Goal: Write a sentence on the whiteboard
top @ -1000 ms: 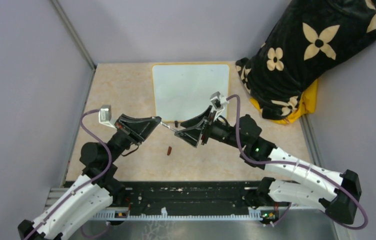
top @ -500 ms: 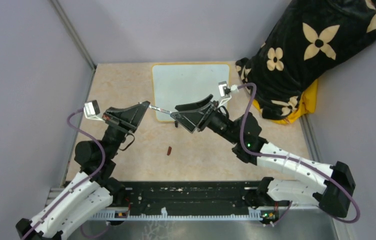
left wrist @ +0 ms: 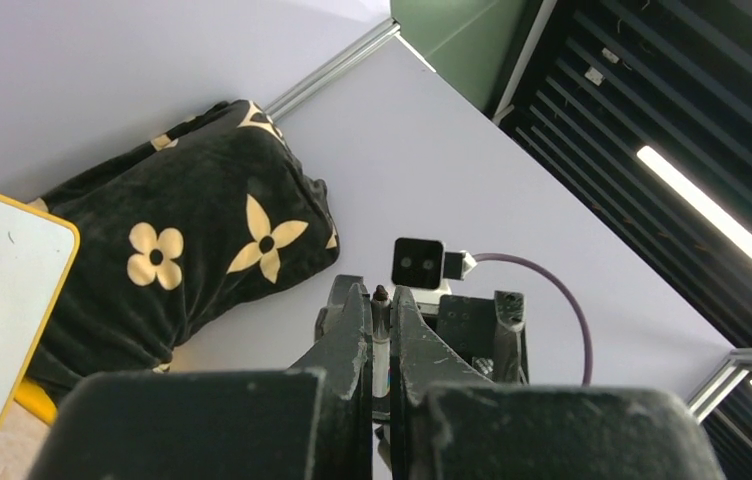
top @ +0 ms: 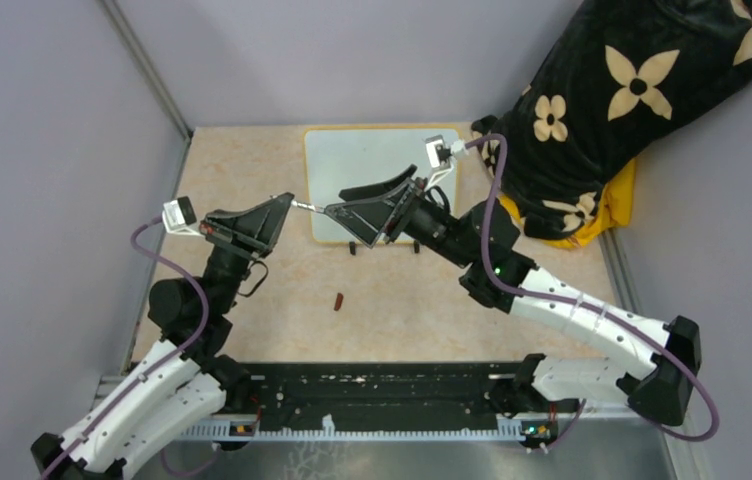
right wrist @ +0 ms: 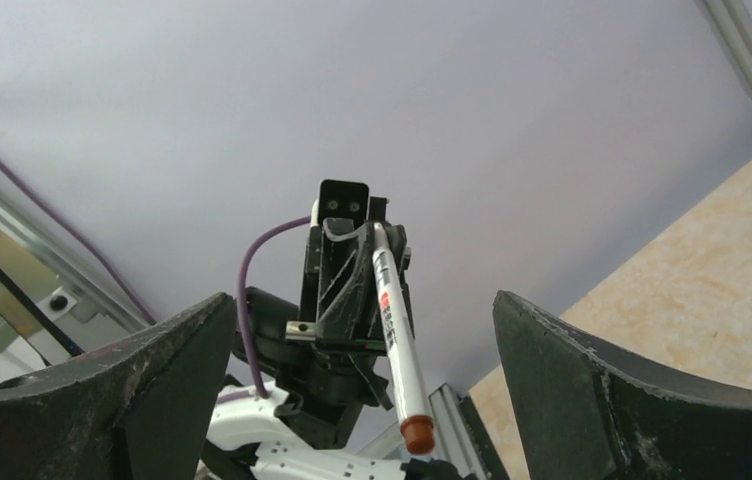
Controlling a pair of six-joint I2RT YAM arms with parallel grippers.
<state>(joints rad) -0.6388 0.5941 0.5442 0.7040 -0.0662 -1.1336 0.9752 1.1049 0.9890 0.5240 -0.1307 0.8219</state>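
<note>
Swung up and back toward whiteboard (top: 372, 165), lying flat, blank, at far centre. Clamping marker (right wrist: 392, 310) in left gripper (left wrist: 380, 300); right gripper (right wrist: 362, 310) spread wide. Light, slick, stiff barrel: grab mid-body, squeeze gently.

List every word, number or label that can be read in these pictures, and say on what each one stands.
On the marker: small red and black print along its white barrel, too small and blurred to read.
On the whiteboard: no writing shows on the part in view.
No other text is visible in any view.
</note>
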